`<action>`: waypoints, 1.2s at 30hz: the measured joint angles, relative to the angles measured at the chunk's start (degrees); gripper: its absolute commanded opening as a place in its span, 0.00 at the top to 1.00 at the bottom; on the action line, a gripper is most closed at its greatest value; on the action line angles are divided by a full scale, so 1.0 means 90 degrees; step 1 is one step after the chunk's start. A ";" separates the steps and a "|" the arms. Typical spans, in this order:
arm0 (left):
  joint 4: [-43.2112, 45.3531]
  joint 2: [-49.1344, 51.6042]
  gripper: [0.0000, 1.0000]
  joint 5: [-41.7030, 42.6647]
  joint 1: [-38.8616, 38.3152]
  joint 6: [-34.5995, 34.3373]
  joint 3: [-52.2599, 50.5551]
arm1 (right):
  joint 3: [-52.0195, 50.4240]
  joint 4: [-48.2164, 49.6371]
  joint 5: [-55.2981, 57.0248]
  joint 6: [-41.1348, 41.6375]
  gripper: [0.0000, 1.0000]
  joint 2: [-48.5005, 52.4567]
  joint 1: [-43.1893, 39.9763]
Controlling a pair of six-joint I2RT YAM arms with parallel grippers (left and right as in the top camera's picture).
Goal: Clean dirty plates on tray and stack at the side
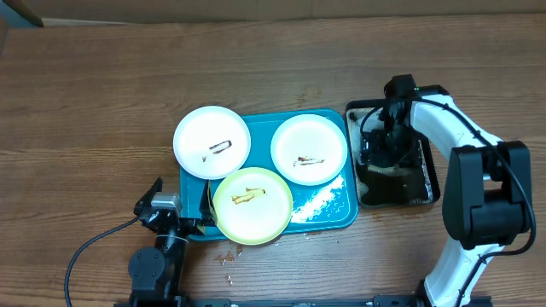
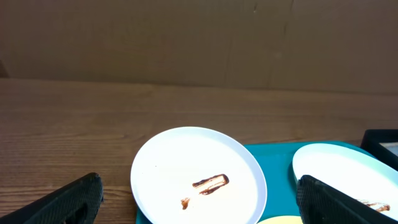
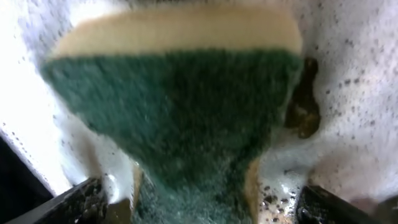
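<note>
As sponge sits in foamy black tray just ahead of released R gripper, L gripper also released; brown-smeared plates ahead on teal tray.

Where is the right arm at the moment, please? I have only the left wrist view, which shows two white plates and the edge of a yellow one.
Observer: The right pincer is down inside the black tray, to the right of the teal tray.
Operator: Thank you. Is it at the sponge?
Observer: Yes. In its wrist view the sponge lies green side up in foam, and the fingers stand apart on either side of it, not closed on it.
Operator: Is the yellow plate dirty as well?
Observer: Yes, the yellow plate has a brown smear near its middle.
</note>
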 measured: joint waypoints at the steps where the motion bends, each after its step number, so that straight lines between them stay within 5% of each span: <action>1: 0.0000 0.0000 0.00 0.0000 0.0000 0.0000 0.0000 | -0.0029 -0.0007 -0.0005 0.0012 0.12 -0.0034 0.0000; 5: 0.0000 0.0000 0.00 0.0000 0.0000 0.0000 0.0000 | -0.0090 -0.0095 -0.0015 0.0024 0.32 -0.0243 0.0000; 7: 0.0000 0.0000 0.00 0.0000 0.0000 0.0000 0.0000 | -0.0090 -0.0109 -0.0022 -0.0024 0.62 -0.0340 0.0000; 8: 0.0000 0.0000 0.00 0.0000 0.0000 0.0000 0.0000 | -0.0090 -0.0114 -0.0024 0.0022 0.69 -0.0379 0.0000; 10: 0.0000 0.0000 0.00 -0.0002 0.0000 0.0000 0.0000 | -0.0090 -0.0117 -0.0063 0.0027 0.69 -0.0420 0.0000; 13: 0.0000 0.0000 0.00 0.0000 0.0000 0.0000 0.0000 | -0.0090 -0.0109 -0.0092 0.0107 0.41 -0.0425 0.0000; 14: 0.0000 0.0000 0.00 0.0000 0.0000 0.0000 0.0000 | -0.0090 -0.0107 -0.0095 0.0073 0.41 -0.0425 0.0000; 16: 0.0000 0.0000 0.00 0.0000 0.0000 0.0000 0.0000 | -0.0090 -0.0085 -0.0109 0.0036 0.63 -0.0425 0.0000; 18: 0.0000 0.0000 0.00 0.0000 0.0000 0.0000 0.0000 | -0.0090 -0.0066 -0.0124 -0.0015 0.70 -0.0425 0.0000; 21: 0.0000 0.0000 0.00 -0.0002 0.0000 0.0000 0.0000 | -0.0090 -0.0041 -0.0141 0.0007 0.47 -0.0425 0.0000; 22: 0.0000 0.0000 0.00 0.0000 0.0000 0.0000 0.0000 | -0.0092 -0.0036 -0.0141 0.0027 0.46 -0.0425 0.0000; 24: 0.0000 0.0000 0.00 0.0000 0.0000 0.0000 0.0000 | -0.0092 -0.0012 -0.0141 0.0049 0.61 -0.0425 0.0000; 26: 0.0000 0.0000 0.00 -0.0002 0.0000 0.0000 0.0000 | -0.0092 0.0002 -0.0143 0.0070 0.63 -0.0425 0.0000; 27: 0.0000 0.0000 0.00 0.0000 0.0000 0.0000 0.0000 | -0.0092 0.0007 -0.0143 0.0063 0.57 -0.0425 0.0000; 29: 0.0000 0.0000 0.00 0.0000 0.0000 0.0000 0.0000 | -0.0092 0.0007 -0.0143 0.0019 0.18 -0.0425 0.0000; 31: 0.0000 0.0000 0.00 0.0000 0.0000 0.0000 0.0000 | -0.0092 0.0019 -0.0146 0.0073 0.00 -0.0425 0.0000; 36: 0.0000 0.0000 0.00 0.0000 0.0000 0.0000 0.0000 | -0.0092 0.0075 -0.0141 0.0039 0.00 -0.0425 0.0000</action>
